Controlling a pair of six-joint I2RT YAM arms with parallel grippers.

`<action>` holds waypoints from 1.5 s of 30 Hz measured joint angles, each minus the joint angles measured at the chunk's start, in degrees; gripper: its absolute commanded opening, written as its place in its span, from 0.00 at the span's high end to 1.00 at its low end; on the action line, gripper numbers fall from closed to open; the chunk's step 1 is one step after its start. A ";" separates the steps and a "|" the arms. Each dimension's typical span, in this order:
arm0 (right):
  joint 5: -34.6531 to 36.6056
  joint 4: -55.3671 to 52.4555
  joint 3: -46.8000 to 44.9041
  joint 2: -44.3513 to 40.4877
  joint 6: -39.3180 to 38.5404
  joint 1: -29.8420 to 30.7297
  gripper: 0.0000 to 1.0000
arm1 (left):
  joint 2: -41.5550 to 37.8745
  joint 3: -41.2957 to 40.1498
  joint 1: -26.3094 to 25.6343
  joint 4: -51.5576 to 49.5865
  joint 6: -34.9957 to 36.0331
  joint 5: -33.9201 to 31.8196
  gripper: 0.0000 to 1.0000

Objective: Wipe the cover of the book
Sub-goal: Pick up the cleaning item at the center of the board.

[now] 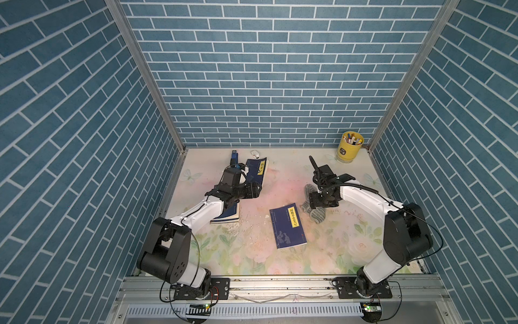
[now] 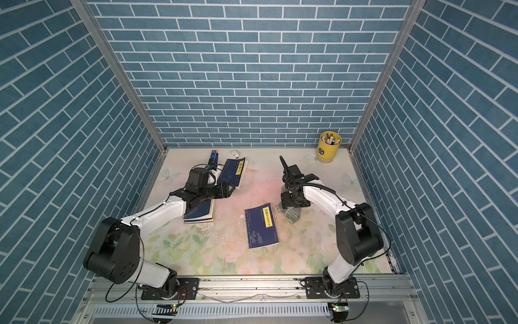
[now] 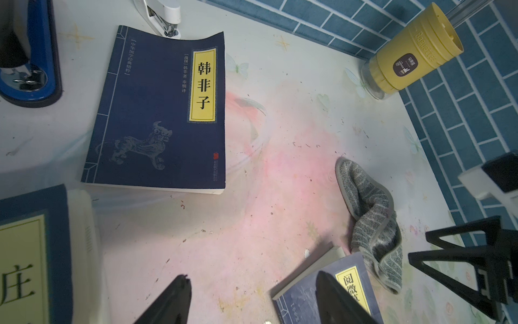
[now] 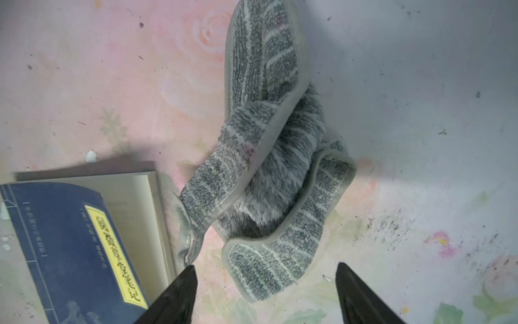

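The right fingers (image 4: 179,294) are being held spread and empty above the grey striped cloth (image 4: 269,168). The cloth is lying just beside the dark blue yellow-labelled book (image 1: 288,228), mid-frame on the floral desk (image 1: 330,252). The left fingers (image 3: 173,300) are being held apart, empty.

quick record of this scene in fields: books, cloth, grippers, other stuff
book to wipe: centre book, lying cover up
cloth: grey cloth, crumpled on the table beside centre book, off its cover
right gripper: open above the cloth, holding nothing
left gripper: open, empty
other books: back-wall book; book under left arm
clutter: pen cup, blue stapler, white stapler
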 measured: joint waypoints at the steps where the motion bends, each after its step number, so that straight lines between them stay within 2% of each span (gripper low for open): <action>1: 0.00 -0.04 0.46 0.92 -0.68 -0.07 0.22 | 0.00 0.00 -0.11 0.11 0.11 0.02 0.25; 13: -1.97 0.87 4.98 10.84 -5.03 -2.38 0.21 | 0.00 0.00 -0.37 0.83 1.20 0.15 0.25; 17: -2.05 0.96 5.03 12.98 -5.01 -3.17 0.25 | 0.00 -0.02 -0.42 0.83 1.42 0.13 0.25; 19: -2.19 0.98 5.07 13.49 -4.96 -3.45 0.35 | 0.00 -0.15 -0.48 0.87 1.40 0.15 0.25; 21: -2.43 1.01 5.20 13.60 -4.83 -3.89 0.54 | 0.02 -0.37 -0.59 0.92 1.38 0.15 0.25; 24: -2.60 1.22 5.38 13.60 -5.09 -4.57 0.78 | 0.07 -0.42 -0.83 0.98 1.36 0.07 0.25; 27: -2.71 1.44 5.38 13.57 -4.61 -4.85 0.92 | 0.07 -0.42 -1.01 1.16 1.33 -0.09 0.25; 29: -2.93 1.55 5.35 13.33 -4.68 -4.98 0.97 | 0.07 -0.42 -1.05 1.27 1.31 -0.20 0.25; 37: -4.13 1.16 5.42 4.55 -4.87 -3.76 0.98 | 0.07 -0.42 -1.11 1.25 1.11 -1.70 0.23; 42: -5.20 -0.09 8.94 -0.83 -4.87 0.92 0.97 | 0.07 -0.35 -1.11 1.16 1.14 -3.58 0.22; 45: -6.60 0.20 10.80 -1.31 -4.81 4.92 0.97 | 0.07 -0.13 -1.11 0.81 1.01 -4.85 0.16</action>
